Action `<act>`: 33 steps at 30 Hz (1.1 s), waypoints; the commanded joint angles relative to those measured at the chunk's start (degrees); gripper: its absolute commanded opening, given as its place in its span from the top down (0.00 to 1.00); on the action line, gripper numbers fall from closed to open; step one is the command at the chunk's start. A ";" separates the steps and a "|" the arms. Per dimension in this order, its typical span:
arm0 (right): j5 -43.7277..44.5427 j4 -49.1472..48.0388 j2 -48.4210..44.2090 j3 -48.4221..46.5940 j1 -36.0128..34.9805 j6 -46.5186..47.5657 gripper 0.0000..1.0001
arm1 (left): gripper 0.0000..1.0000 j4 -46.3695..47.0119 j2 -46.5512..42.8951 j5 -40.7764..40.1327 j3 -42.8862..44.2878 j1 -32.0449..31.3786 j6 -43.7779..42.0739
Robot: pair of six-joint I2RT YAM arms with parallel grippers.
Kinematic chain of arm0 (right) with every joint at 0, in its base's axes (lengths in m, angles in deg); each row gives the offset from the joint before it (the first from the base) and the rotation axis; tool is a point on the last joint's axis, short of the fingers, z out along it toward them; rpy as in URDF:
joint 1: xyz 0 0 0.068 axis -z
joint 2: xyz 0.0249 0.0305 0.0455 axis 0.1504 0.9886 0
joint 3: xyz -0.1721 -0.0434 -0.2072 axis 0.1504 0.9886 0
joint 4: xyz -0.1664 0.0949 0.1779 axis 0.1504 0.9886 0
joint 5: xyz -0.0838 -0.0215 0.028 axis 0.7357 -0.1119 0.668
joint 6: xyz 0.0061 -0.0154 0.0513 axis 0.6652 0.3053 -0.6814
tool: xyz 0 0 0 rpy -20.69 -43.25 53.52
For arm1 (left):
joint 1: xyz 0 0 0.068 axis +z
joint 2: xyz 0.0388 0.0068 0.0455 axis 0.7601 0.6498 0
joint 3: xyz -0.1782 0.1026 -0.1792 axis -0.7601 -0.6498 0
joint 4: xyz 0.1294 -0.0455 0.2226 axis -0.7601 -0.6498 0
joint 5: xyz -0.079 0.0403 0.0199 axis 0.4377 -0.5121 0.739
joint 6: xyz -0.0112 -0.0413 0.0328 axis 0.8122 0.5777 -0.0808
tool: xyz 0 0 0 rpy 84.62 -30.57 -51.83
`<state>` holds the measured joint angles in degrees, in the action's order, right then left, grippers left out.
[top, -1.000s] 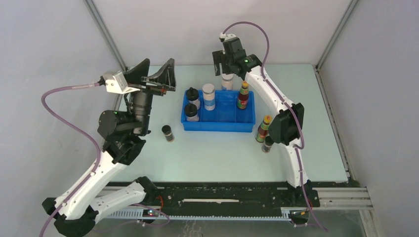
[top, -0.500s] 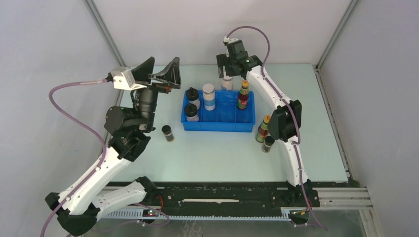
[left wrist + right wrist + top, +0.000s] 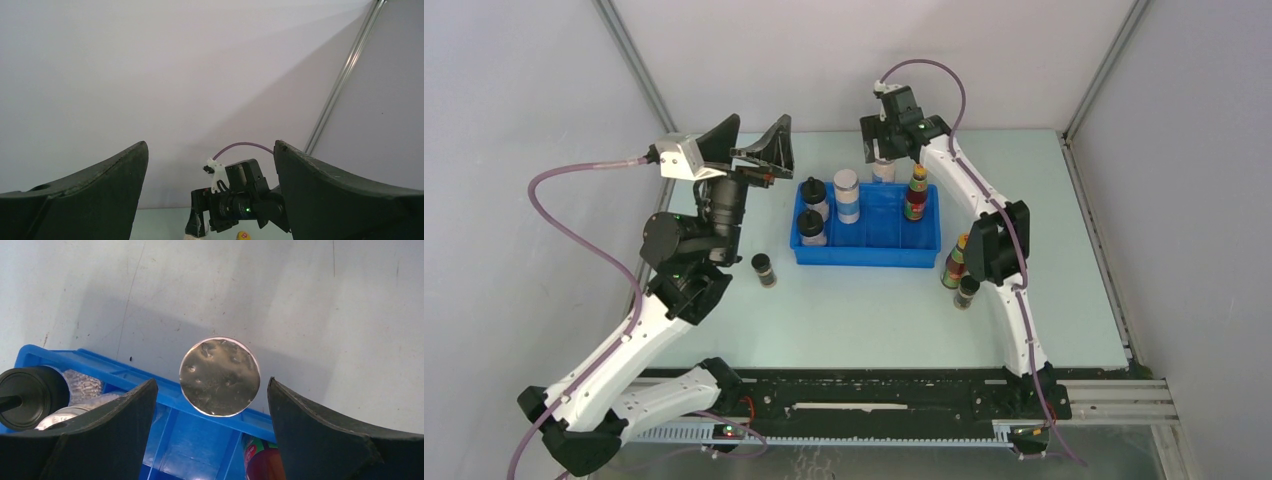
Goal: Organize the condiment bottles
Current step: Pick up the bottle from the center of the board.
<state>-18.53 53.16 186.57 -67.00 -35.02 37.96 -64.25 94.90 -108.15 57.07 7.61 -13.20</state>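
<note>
A blue tray (image 3: 864,253) holds two black knob-capped bottles (image 3: 813,194) (image 3: 811,227), a clear white-lidded bottle (image 3: 847,195) and a slim orange-capped bottle (image 3: 916,192). A second white-lidded bottle (image 3: 884,169) stands at the tray's back rim. My right gripper (image 3: 882,148) hangs open just above it; its round lid (image 3: 220,376) shows between my open fingers (image 3: 125,425). On the table stand a short dark bottle (image 3: 764,270), another short dark bottle (image 3: 967,291) and an orange-capped bottle (image 3: 956,262). My left gripper (image 3: 755,150) is open, empty and raised left of the tray.
The enclosure's back wall and its metal corner post (image 3: 345,75) stand close behind the tray. The left wrist view shows mostly the wall and my right wrist (image 3: 240,200). The right arm's elbow (image 3: 999,245) hangs beside the two bottles right of the tray.
My left arm has swung a little to the right with its gripper still open. My right wrist has shifted slightly over the white-lidded bottle at the tray's back rim.
</note>
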 commanded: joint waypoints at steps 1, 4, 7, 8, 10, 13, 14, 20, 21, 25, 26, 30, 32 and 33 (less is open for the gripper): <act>-1.20 -0.92 0.92 -2.09 0.87 -0.85 0.11 | 0.00 2.32 0.13 0.77 2.74 -0.21 -1.66; -1.59 -1.06 1.26 -2.16 1.11 -0.90 0.11 | 0.00 2.60 0.43 0.84 2.74 -0.06 -1.73; -1.79 -1.25 1.60 -2.34 1.31 -0.89 0.12 | 0.00 2.71 0.76 0.90 2.73 0.11 -1.77; -1.89 -1.25 1.69 -2.47 1.39 -0.90 0.13 | 0.00 2.80 0.83 0.95 2.75 0.12 -1.77; -2.07 -1.21 1.93 -2.70 1.49 -0.82 0.17 | 0.00 2.83 1.02 0.95 2.69 0.23 -1.82; -2.58 -0.95 2.34 -3.18 1.66 -0.77 0.27 | 0.00 2.97 1.17 1.02 2.59 0.34 -1.71; -2.66 -0.93 2.45 -3.30 1.72 -0.81 0.31 | 0.00 3.06 1.15 1.00 2.56 0.41 -1.73; -2.82 -0.58 2.55 -3.54 1.85 -0.81 0.82 | 0.00 3.20 1.13 1.01 2.39 0.58 -1.62; -2.63 -0.51 2.47 -3.65 1.85 -0.82 0.91 | 0.00 3.17 1.08 1.04 2.36 0.63 -1.61; -1.97 -0.68 1.67 -3.85 1.71 -0.37 1.00 | 0.00 3.07 0.95 1.04 2.40 0.66 -1.54; -1.76 -0.90 1.37 -3.82 1.68 -0.11 1.00 | 0.00 3.02 0.87 1.04 2.41 0.71 -1.47; -1.33 -1.74 -0.31 -3.77 1.58 0.52 1.00 | 0.00 2.66 0.63 0.94 2.39 0.67 -1.43; -1.21 -2.36 -1.25 -3.49 1.52 0.99 1.00 | 0.00 2.44 0.47 0.95 2.39 0.66 -1.34; -0.99 -2.78 -1.80 -3.43 1.39 1.37 1.00 | 0.00 2.33 0.42 0.89 2.39 0.65 -1.25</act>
<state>-20.76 53.21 188.80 -67.75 -33.60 37.98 -63.04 96.16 -107.91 57.07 8.02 -13.71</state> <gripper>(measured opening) 0.610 0.996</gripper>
